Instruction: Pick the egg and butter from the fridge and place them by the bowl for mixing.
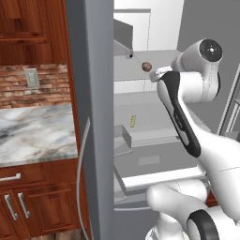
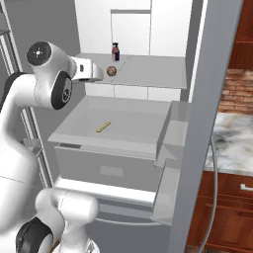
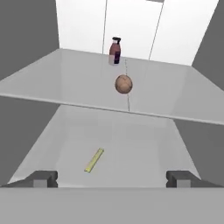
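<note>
The fridge (image 1: pixel 93 93) stands open in front of me, its grey door edge (image 2: pixel 212 99) to one side. The egg (image 3: pixel 124 84) is a small brown ball resting on the upper shelf (image 3: pixel 65 83); it also shows as the egg (image 1: pixel 146 66) and egg (image 2: pixel 111 71) just ahead of my hand. The butter (image 3: pixel 94 160), a slim yellow-green stick, lies on the lower shelf, also seen as the butter (image 2: pixel 103 127) and butter (image 1: pixel 132 121). My gripper (image 3: pixel 111 179) is open, empty, short of the egg. The bowl is out of view.
A small dark bottle (image 3: pixel 115 51) stands at the back of the upper shelf behind the egg. Door bins (image 2: pixel 170 128) jut out beside the lower shelf. A marble counter (image 1: pixel 33 131) over wooden cabinets flanks the fridge, with a drawer front (image 2: pixel 108 168) below.
</note>
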Motion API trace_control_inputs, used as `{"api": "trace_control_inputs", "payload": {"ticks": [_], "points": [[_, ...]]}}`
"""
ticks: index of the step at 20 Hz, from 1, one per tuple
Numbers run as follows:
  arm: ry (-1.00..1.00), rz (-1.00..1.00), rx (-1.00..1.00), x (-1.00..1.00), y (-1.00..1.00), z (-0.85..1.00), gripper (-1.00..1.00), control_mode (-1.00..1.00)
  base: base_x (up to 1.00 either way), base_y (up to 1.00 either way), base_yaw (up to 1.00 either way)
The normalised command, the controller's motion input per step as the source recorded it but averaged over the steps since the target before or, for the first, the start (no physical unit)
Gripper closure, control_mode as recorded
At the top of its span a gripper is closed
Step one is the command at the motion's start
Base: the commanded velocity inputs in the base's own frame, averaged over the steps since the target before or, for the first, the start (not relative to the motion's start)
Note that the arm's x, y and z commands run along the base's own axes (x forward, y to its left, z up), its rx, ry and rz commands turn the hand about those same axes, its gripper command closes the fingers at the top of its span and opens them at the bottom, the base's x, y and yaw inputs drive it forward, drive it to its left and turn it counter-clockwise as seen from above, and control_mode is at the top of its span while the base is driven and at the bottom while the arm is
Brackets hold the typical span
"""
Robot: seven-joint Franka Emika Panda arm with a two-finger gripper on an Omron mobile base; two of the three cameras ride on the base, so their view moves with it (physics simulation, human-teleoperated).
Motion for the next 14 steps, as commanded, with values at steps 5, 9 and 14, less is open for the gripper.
{"api": "trace_control_inputs", "payload": {"ticks": [5,9,14], "points": [[-0.31,0.0,0.0,0.08,-0.03,0.15,-1.0,-1.0,0.0,0.0,0.0],[0.0,0.0,0.0,0.2,-0.07,0.07,-1.0,-1.0,0.0,0.0,0.0],[0.0,0.0,0.04,0.31,-0.19,0.13,-1.0,-1.0,0.0,0.0,0.0]]}}
